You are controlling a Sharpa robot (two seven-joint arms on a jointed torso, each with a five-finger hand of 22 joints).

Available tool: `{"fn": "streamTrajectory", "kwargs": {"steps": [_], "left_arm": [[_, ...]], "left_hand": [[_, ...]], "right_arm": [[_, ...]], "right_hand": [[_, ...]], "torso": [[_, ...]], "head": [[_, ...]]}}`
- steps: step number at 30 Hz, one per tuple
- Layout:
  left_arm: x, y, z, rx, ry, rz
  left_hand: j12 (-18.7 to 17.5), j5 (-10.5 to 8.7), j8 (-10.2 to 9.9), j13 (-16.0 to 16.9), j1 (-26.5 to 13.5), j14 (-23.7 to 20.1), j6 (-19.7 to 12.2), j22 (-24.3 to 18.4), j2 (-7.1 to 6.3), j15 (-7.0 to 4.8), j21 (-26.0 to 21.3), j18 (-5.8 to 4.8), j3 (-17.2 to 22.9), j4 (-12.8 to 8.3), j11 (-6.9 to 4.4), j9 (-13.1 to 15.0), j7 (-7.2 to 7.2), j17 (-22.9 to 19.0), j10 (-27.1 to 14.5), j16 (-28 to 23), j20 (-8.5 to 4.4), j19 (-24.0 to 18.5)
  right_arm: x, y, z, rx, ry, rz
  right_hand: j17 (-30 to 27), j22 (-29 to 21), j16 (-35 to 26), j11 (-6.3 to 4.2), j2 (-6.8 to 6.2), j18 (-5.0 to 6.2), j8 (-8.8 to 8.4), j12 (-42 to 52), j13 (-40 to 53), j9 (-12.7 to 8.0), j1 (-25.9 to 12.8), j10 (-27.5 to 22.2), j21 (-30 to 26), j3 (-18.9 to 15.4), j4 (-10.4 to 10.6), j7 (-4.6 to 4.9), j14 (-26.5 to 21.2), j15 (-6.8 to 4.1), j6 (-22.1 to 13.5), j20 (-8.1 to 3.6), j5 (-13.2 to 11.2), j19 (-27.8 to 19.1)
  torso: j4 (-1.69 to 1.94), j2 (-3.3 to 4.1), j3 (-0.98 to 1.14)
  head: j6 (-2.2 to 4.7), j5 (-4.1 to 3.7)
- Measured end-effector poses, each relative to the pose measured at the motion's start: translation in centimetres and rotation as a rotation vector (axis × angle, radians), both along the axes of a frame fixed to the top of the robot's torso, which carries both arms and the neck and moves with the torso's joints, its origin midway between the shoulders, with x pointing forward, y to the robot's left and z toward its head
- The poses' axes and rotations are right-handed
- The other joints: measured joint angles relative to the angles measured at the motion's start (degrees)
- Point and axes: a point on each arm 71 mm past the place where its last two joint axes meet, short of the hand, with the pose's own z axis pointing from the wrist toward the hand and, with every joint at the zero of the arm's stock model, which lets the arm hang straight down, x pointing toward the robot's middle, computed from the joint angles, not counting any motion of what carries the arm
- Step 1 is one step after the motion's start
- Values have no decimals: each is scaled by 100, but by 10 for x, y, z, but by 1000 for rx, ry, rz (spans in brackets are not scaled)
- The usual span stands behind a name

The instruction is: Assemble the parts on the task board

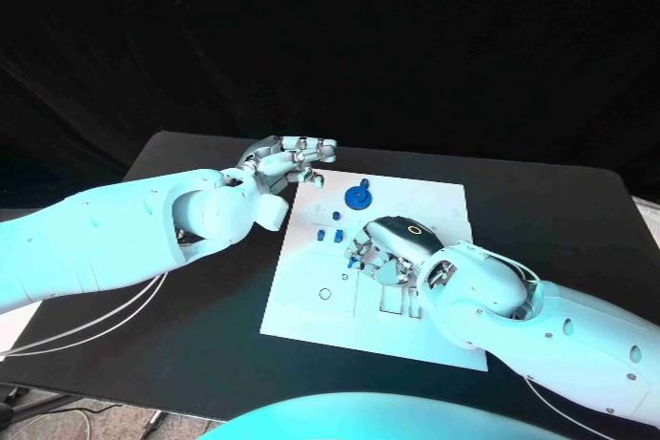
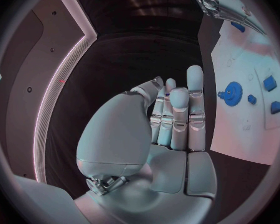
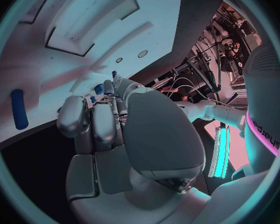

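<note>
The white task board [image 1: 426,206] lies in the middle of the black table. A blue gear [image 1: 358,196] [image 2: 229,92] sits near its far edge, with small blue parts [image 1: 327,235] [image 2: 269,83] just beside it. My left hand [image 1: 292,158] [image 2: 171,119] hovers over the board's far left corner, fingers partly bent, nothing visible in them. My right hand [image 1: 392,244] [image 3: 115,129] is above the board's middle, fingers curled. A small blue part [image 3: 97,89] sits between its thumb and fingertips. A blue peg [image 3: 18,109] lies on the board past it.
Recessed slots [image 1: 396,302] mark the near half of the board, beside a small ring mark [image 1: 324,293]. Black table [image 1: 206,316] surrounds the board on all sides. My right forearm [image 1: 550,335] crosses the board's near right corner.
</note>
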Motion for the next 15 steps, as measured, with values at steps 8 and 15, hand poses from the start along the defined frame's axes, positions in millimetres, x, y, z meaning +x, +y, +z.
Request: {"fn": "streamTrajectory", "kwargs": {"steps": [8,15], "left_arm": [[0,-3,0,-3,2,-5],[1,-3,-1,-4,4,-6]], "left_hand": [[0,0,0,-1,0,0,0,0,0,0,0,0,0,0,0,0,0,0,0,0,0,0],[0,0,0,-1,0,0,0,0,0,0,0,0,0,0,-21,0,0,-7,-20,0,0,0]], "right_arm": [[-1,3,-7,-2,14,13],[-2,4,-8,-5,20,26]], "right_hand": [[-1,-1,21,1,23,1,-16,-1,-3,-8,-24,-1,0,6,-6,5,-22,22,-7,0,-1,0],[4,-1,21,10,-1,3,-22,-1,-5,-3,-48,-10,0,31,-31,25,-22,22,-28,21,-1,21]], "torso": [[0,-4,3],[-10,-5,9]], "head": [[-26,63],[-52,88]]}}
